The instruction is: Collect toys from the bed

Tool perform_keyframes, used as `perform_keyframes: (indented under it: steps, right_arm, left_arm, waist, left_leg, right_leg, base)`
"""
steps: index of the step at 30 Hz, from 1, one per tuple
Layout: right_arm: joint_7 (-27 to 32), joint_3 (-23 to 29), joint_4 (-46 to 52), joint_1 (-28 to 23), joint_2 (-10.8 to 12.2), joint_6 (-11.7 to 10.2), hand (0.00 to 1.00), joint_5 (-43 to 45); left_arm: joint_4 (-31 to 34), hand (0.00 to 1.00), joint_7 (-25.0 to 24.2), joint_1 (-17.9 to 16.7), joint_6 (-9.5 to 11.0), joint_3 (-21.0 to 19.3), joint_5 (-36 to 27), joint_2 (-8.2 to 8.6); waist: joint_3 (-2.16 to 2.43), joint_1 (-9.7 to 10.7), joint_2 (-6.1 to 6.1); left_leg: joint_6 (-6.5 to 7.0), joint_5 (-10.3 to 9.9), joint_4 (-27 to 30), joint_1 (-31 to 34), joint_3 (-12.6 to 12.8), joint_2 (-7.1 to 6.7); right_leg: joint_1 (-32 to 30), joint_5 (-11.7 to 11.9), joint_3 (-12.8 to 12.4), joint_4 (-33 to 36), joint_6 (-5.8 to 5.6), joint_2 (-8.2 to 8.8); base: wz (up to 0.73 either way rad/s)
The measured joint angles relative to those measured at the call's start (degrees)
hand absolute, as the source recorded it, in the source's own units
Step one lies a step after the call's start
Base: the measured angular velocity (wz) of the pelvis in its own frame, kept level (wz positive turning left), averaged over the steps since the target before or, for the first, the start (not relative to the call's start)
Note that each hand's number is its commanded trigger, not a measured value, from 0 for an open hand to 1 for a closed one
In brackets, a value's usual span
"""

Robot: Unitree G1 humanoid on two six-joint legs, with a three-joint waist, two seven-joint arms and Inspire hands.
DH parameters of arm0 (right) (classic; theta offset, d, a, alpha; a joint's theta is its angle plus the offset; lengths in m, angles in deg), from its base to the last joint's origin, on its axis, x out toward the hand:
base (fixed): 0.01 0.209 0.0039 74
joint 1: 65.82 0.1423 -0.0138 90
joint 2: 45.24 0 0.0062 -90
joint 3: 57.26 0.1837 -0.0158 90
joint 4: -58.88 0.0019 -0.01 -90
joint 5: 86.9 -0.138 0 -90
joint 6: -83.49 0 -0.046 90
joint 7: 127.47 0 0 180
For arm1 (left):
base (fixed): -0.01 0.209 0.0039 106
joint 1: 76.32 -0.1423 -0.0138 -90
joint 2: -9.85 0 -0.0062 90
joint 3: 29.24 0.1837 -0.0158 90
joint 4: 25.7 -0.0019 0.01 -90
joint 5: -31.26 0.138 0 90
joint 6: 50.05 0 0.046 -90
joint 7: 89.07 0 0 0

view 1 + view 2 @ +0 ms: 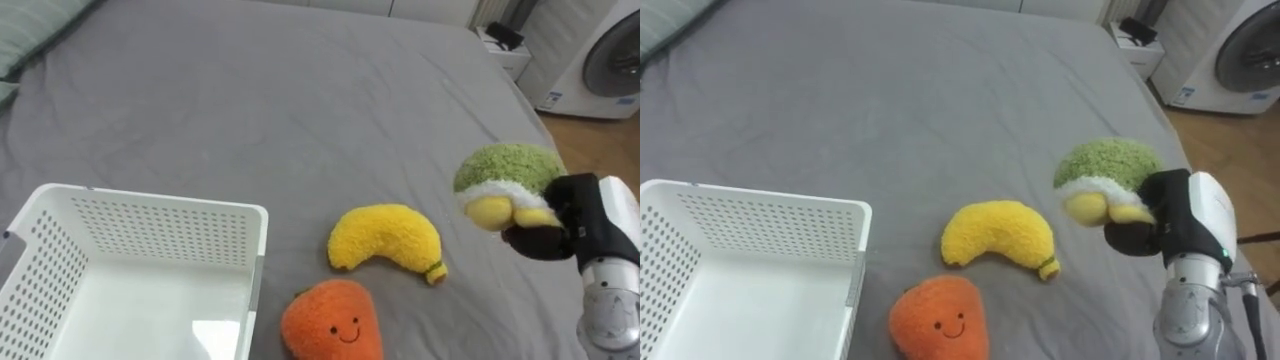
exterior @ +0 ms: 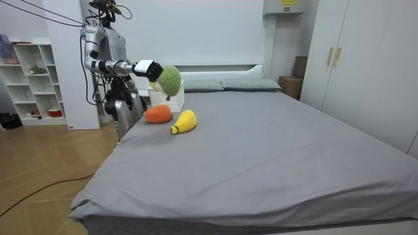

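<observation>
You've got one green plush toy (image 1: 505, 172) clamped in your right robot hand (image 1: 543, 240), up off the bed (image 1: 250, 100). Left of it: one yellow banana plush (image 1: 385, 240), one orange plush (image 1: 333, 320), one white basket (image 1: 150, 215).

On the bed (image 1: 300, 100), the basket (image 1: 150, 205) sits at the robot's near left, the carrot (image 1: 333, 320) just right of its near corner, the banana (image 1: 388, 240) just behind and right of the carrot, and the turtle (image 1: 505, 180), held in the right hand (image 1: 560, 230), above the bed to the right, apart from the banana.
</observation>
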State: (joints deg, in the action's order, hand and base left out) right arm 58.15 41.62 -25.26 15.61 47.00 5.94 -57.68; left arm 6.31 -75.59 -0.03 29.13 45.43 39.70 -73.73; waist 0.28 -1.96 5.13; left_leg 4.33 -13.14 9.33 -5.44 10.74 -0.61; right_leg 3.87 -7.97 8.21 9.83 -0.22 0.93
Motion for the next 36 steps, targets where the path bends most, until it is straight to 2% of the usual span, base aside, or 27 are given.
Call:
perform_keyframes:
  steps: [6,11,15,17,23,28,32,36]
  right_arm:
    - [-2.7,-4.7,4.2,3.3,-0.1,0.1,1.00,-2.2]
    - [-4.8,-9.2,9.2,6.6,-0.2,0.1,1.00,-2.0]
    - [-7.8,-13.5,11.7,10.1,0.0,0.1,1.00,-1.9]
    - [-9.4,-15.1,12.2,11.8,0.0,0.1,1.00,-1.9]
    - [-10.6,-20.3,13.0,14.6,0.5,0.1,1.00,-2.0]
    - [-12.8,-25.9,13.3,14.7,0.6,0.0,1.00,-1.9]
    - [-14.2,-28.8,13.3,16.2,0.6,0.0,1.00,-1.4]
    - [-14.6,-32.7,12.9,16.6,1.6,0.1,1.00,0.6]
  left_arm:
    - [-1.1,0.00,0.1,1.0,1.2,2.5,0.3,-0.04]
    - [-1.9,0.00,0.1,1.2,1.4,3.4,0.0,-0.09]
    - [-2.4,0.00,0.1,1.7,1.5,4.9,0.1,0.03]
    - [-2.6,0.00,0.1,2.1,1.5,5.3,0.1,0.04]
    - [-3.9,0.00,0.2,4.2,2.0,6.1,0.1,0.07]
    - [-4.2,0.00,0.1,5.4,2.7,7.5,-0.5,0.03]
    - [-4.6,0.00,0.1,6.7,2.7,9.2,-1.5,0.08]
    - [-4.2,0.00,0.0,8.1,2.7,10.1,-1.5,-0.09]
  waist:
    - [-0.29,-1.0,-0.45]
    - [-0.30,-1.5,-0.50]
    - [-0.23,-3.1,-0.41]
    - [-0.18,-3.2,-0.34]
    - [0.09,-6.6,0.15]
    - [-0.30,-9.5,0.71]
    - [-0.40,-9.6,0.93]
    - [-0.44,-11.2,0.99]
  left_leg:
    - [0.00,0.0,0.0,0.1,-0.1,-0.01]
    - [0.02,0.1,0.2,0.7,-1.3,-0.08]
    - [0.04,0.1,0.3,0.9,-1.9,-0.08]
    - [0.09,0.1,0.3,1.1,-2.6,-0.13]
    - [0.19,0.3,0.4,1.7,-3.6,-0.29]
    - [0.21,0.4,0.4,2.0,-4.1,-0.41]
    - [0.37,0.7,0.4,2.9,-5.5,-0.93]
    - [0.38,0.8,0.7,3.2,-6.4,-1.06]
  right_leg:
    - [-0.1,0.0,0.2,0.0,0.00,0.03]
    - [0.0,0.0,1.3,-0.1,0.00,0.09]
    - [0.1,0.0,2.1,-0.2,0.00,0.14]
    - [0.2,0.0,3.1,-0.2,0.00,0.30]
    - [0.1,0.0,4.5,-0.4,-0.01,0.69]
    - [0.1,0.0,4.8,-0.6,-0.02,0.71]
    - [0.0,0.0,6.0,-1.2,-0.08,1.03]
    - [0.0,0.0,6.9,-1.4,-0.09,1.07]
  base:
    - [0.01]
    - [0.12]
    - [0.09]
    - [0.21]
    - [0.10]
    - [0.03]
    - [0.16]
    - [0.10]
